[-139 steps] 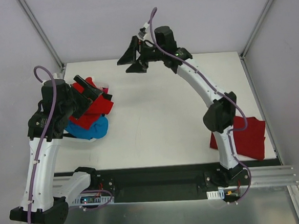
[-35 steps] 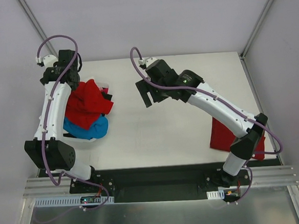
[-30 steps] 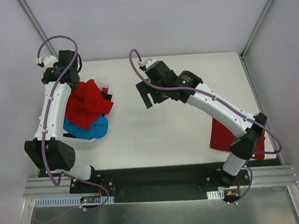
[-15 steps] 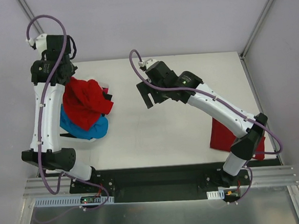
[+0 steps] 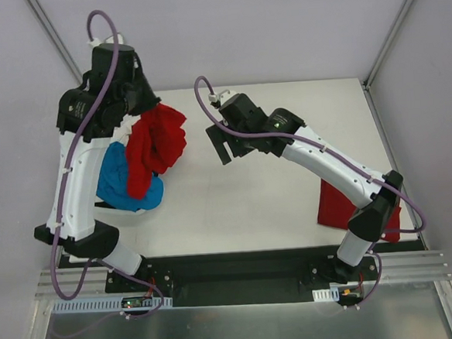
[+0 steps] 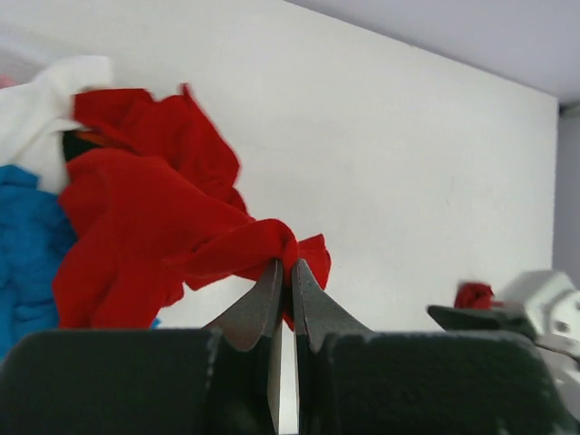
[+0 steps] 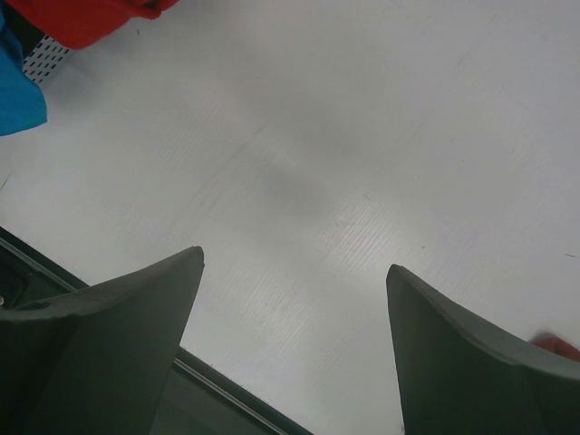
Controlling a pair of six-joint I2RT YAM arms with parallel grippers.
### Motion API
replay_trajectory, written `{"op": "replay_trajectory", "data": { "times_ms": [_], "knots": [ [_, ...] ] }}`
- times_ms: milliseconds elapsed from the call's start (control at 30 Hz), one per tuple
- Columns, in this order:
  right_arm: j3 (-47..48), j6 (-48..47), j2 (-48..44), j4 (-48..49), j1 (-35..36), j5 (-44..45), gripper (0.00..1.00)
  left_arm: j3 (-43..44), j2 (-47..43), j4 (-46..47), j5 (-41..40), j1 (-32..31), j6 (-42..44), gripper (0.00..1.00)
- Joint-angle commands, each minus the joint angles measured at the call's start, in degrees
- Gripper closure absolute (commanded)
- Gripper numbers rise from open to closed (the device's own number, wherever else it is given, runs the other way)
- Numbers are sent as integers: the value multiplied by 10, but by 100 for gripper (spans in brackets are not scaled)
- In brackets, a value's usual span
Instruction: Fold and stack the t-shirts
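Dangling red t-shirt (image 5: 156, 141), long axis vertical

Red tee (image 5: 156, 143) aloft over blue tee (image 5: 120, 181)

Two red t-shirts (image 5: 156, 143), one blue (image 5: 118, 175), one white (image 6: 41, 104).

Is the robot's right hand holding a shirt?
No, the right gripper has its two dark fingers spread wide apart, with only the white table showing between them.
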Motion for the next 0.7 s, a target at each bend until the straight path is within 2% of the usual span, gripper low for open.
{"op": "replay_trajectory", "data": {
  "times_ms": [0, 133, 200, 300, 367, 400, 433, 533, 633, 667],
  "knots": [
    [24, -5, 0, 5, 3, 9, 12, 78, 34, -7, 68, -48, 20, 100],
    [22, -24, -1, 11, 3, 9, 8, 7, 19, -14, 44, -81, 16, 100],
    [25, -31, -1, 20, 0, 15, 7, -2, 15, -14, 33, -94, 19, 100],
    [24, -18, -1, 24, -38, -2, 6, 59, 33, -33, 16, -107, 19, 100],
    [10, 6, -4, 34, -79, -47, 6, 155, 64, -70, -1, -107, 19, 100],
    [5, 16, -3, 53, -92, -69, 7, 179, 71, -78, -8, -107, 20, 100],
    [0, 44, 3, 63, -100, -91, 12, 195, 68, -84, -17, -107, 16, 100],
    [23, 84, 51, 96, -109, -161, 23, 143, 15, -88, -69, -107, 1, 100],
    [83, 116, 93, 104, -110, -222, 21, 79, -51, -90, -132, -107, -15, 100],
    [103, 146, 113, 112, -112, -269, 21, 68, -64, -93, -145, -106, -18, 100]
  ]
}}
